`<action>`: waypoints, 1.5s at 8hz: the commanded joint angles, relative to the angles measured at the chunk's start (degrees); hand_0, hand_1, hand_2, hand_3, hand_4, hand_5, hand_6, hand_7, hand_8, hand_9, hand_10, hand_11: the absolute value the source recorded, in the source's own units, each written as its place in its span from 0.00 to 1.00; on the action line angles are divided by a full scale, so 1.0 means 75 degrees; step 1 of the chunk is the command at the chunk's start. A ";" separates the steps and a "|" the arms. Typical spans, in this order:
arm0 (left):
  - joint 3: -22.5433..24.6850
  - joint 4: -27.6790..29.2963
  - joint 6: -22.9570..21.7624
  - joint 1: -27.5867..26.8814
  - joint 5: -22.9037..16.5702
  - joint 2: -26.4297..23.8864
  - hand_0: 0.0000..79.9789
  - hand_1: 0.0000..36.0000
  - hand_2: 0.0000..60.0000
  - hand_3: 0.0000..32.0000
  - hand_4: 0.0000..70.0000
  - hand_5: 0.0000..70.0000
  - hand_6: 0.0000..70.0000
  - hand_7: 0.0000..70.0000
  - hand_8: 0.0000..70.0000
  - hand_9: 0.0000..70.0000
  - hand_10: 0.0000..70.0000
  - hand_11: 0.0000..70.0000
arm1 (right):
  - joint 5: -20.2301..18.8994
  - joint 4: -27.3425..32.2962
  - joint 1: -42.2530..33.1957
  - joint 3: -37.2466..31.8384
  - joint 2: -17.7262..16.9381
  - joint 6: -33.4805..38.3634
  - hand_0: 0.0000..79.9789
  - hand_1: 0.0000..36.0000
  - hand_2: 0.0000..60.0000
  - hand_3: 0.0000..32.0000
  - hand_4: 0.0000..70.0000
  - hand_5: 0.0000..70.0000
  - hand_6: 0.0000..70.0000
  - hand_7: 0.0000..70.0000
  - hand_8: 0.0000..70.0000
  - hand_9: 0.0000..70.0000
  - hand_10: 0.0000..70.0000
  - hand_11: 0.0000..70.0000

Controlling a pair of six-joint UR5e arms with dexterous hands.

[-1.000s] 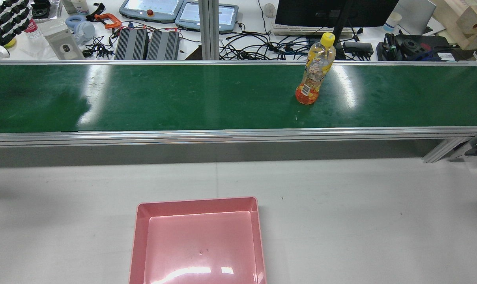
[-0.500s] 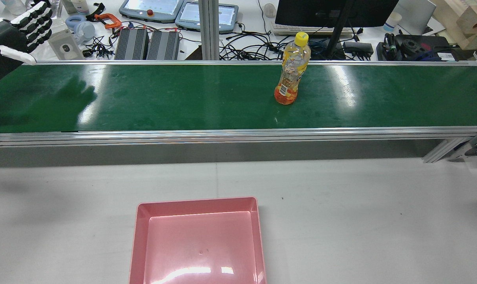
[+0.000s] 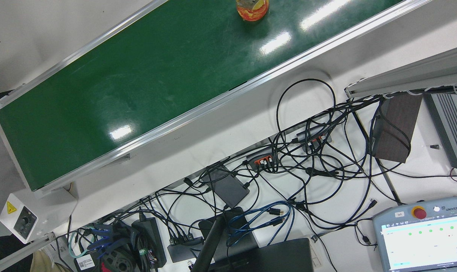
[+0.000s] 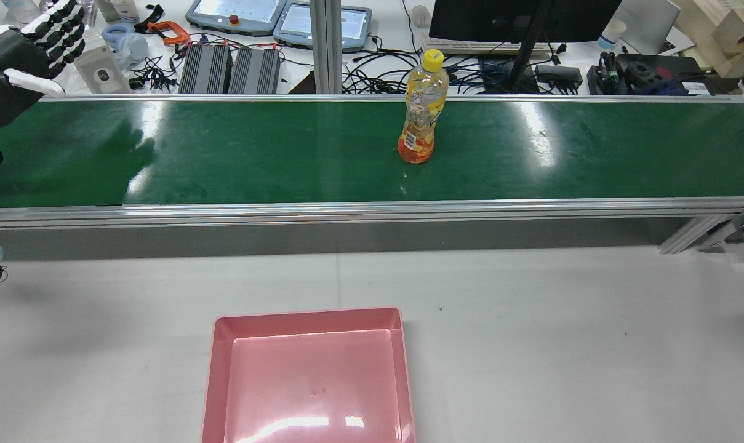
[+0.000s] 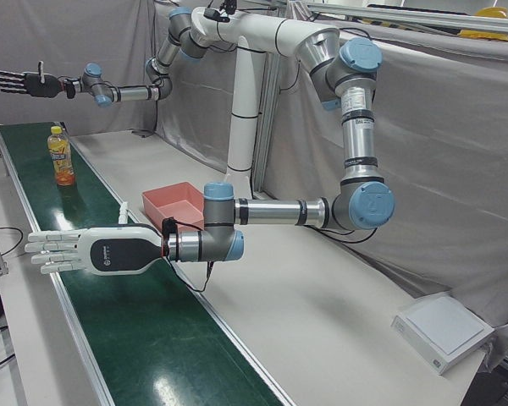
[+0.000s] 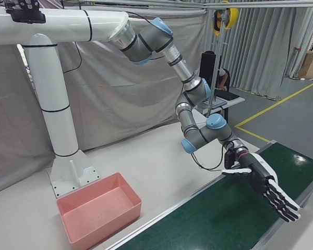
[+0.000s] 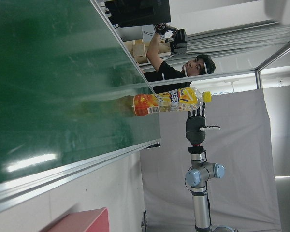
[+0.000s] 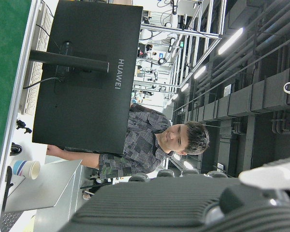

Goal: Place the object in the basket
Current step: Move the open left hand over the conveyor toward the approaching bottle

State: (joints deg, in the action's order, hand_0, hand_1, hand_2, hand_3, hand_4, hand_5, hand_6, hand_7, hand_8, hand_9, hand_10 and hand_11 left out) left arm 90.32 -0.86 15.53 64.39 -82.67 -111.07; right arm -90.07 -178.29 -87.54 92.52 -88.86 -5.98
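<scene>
**Bottle** (image 4: 422, 117): clear plastic, yellow cap, orange drink. It stands upright on the green belt (image 4: 255, 154), about halfway along the stretch the rear view shows. Nothing touches it. You also see it cut off at the top edge of the front view (image 3: 253, 7), small and far down the belt in the left-front view (image 5: 61, 156), and appearing sideways in the left hand view (image 7: 166, 101).

**Basket** (image 4: 310, 314): pink, shallow and square. It sits on the pale grey table (image 4: 562, 344), on the robot's side of the belt's aluminium rail, well apart from the bottle. In the right-front view (image 6: 99, 208) it lies near the foot of the white pedestal (image 6: 68, 156).

**Room:** grey curtains hang behind the arms. Across the belt from the robot is your desk, with tangled cables (image 3: 307, 158), a black monitor (image 4: 519, 18) and two teach pendants (image 4: 279, 18).

**Left hand** (image 4: 15, 61): at the left end of the belt, above it and touching nothing. Its forearm reaches out level across the belt (image 5: 93, 249). The fingers are straight and spread, so the hand is fully open and holds nothing.

**Right hand** (image 5: 21, 82): at the far end of the belt beyond the bottle, raised well above it on a level forearm. The fingers are stretched and apart, and it holds nothing. The left hand view shows it behind the bottle (image 7: 197, 126).
</scene>
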 commanded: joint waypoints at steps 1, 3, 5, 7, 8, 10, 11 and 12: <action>0.0062 0.0012 -0.0008 -0.0743 0.1119 0.0137 0.73 0.25 0.00 0.09 0.00 0.00 0.00 0.00 0.00 0.00 0.00 0.00 | -0.0002 -0.0006 0.0000 0.0004 0.0000 0.0000 0.00 0.00 0.00 0.00 0.00 0.00 0.00 0.00 0.00 0.00 0.00 0.00; 0.0739 -0.1087 0.0086 -0.0792 0.1086 0.0091 0.75 0.28 0.00 0.08 0.00 0.00 0.00 0.00 0.00 0.00 0.00 0.00 | -0.0002 0.0006 0.0000 -0.0008 0.0000 0.0000 0.00 0.00 0.00 0.00 0.00 0.00 0.00 0.00 0.00 0.00 0.00 0.00; 0.0871 -0.1361 0.0039 -0.0816 0.1015 0.0055 0.78 0.32 0.00 0.02 0.00 0.00 0.00 0.00 0.00 0.00 0.00 0.00 | -0.0002 0.0006 0.0000 -0.0008 0.0000 0.0000 0.00 0.00 0.00 0.00 0.00 0.00 0.00 0.00 0.00 0.00 0.00 0.00; 0.0848 -0.1128 -0.0019 -0.0909 0.1015 0.0020 0.80 0.34 0.00 0.00 0.00 0.04 0.00 0.00 0.00 0.00 0.00 0.00 | -0.0002 0.0006 0.0000 -0.0008 0.0000 0.0000 0.00 0.00 0.00 0.00 0.00 0.00 0.00 0.00 0.00 0.00 0.00 0.00; 0.0801 -0.0965 -0.0019 -0.0921 0.1015 -0.0108 0.80 0.34 0.00 0.00 0.00 0.02 0.00 0.00 0.00 0.00 0.00 0.00 | -0.0002 0.0006 0.0000 0.0004 0.0000 0.0000 0.00 0.00 0.00 0.00 0.00 0.00 0.00 0.00 0.00 0.00 0.00 0.00; 0.0719 -0.0601 -0.0008 -0.1247 0.1015 -0.0226 0.80 0.34 0.00 0.00 0.00 0.06 0.00 0.00 0.00 0.00 0.00 0.00 | -0.0002 0.0006 0.0000 0.0004 0.0000 0.0000 0.00 0.00 0.00 0.00 0.00 0.00 0.00 0.00 0.00 0.00 0.00 0.00; 0.0417 -0.0437 -0.0008 -0.1249 0.0934 -0.0447 0.80 0.33 0.00 0.00 0.00 0.06 0.00 0.00 0.00 0.00 0.00 0.00 | -0.0002 -0.0006 0.0000 0.0004 0.0000 0.0000 0.00 0.00 0.00 0.00 0.00 0.00 0.00 0.00 0.00 0.00 0.00 0.00; 0.0066 -0.0308 -0.0019 -0.1249 0.0655 -0.0716 0.79 0.33 0.00 0.00 0.00 0.09 0.00 0.00 0.00 0.00 0.00 0.00 | -0.0002 0.0006 0.0000 0.0004 0.0000 0.0000 0.00 0.00 0.00 0.00 0.00 0.00 0.00 0.00 0.00 0.00 0.00 0.00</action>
State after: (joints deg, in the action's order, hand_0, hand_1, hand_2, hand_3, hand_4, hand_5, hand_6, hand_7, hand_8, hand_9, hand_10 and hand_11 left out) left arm 94.97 -5.45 15.45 55.55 -75.30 -113.19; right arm -90.09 -178.27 -87.54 92.54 -88.86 -5.98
